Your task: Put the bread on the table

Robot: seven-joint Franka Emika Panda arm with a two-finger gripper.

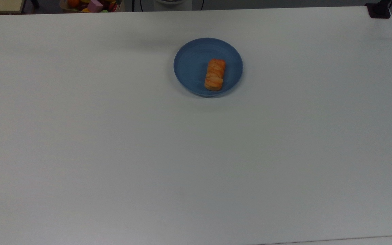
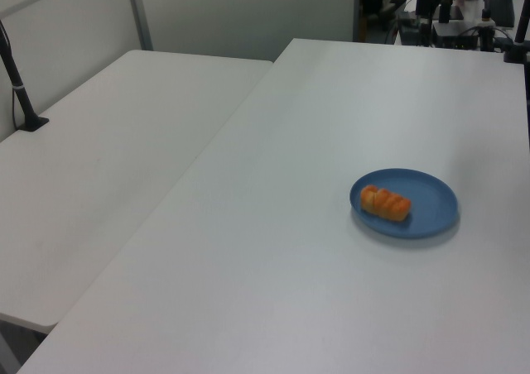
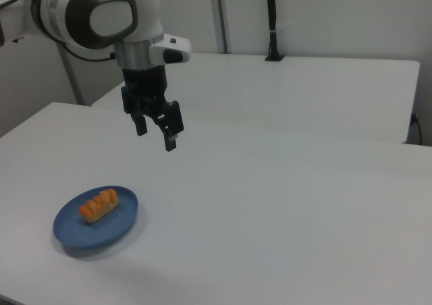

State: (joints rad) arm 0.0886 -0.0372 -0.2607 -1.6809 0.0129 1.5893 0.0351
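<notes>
i have the tool hanging in the air over the bench, its two fingers apart with a clear gap and nothing between them. the bread lies on the blue plate, below the tool and off to the right view's left of it, well apart from the fingertips. in the top view the bread sits lengthwise, off-centre and close to the plate's rim, so nothing of the task is done yet as i judge it. my worries from here: the loaf looks soft, so too hard a squeeze could crush or tear it, and too light a one could let it slip on the lift. because it lies near the rim, a finger coming down on that side may strike the plate's lip, tip it or push it across the smooth bench. if i close along the loaf's length, not across it, the opening may be too narrow. i would line the fingers across its short side first. beyond the bench's far edge in the top view stands a box of coloured toys, well away from the tool's work.
</notes>
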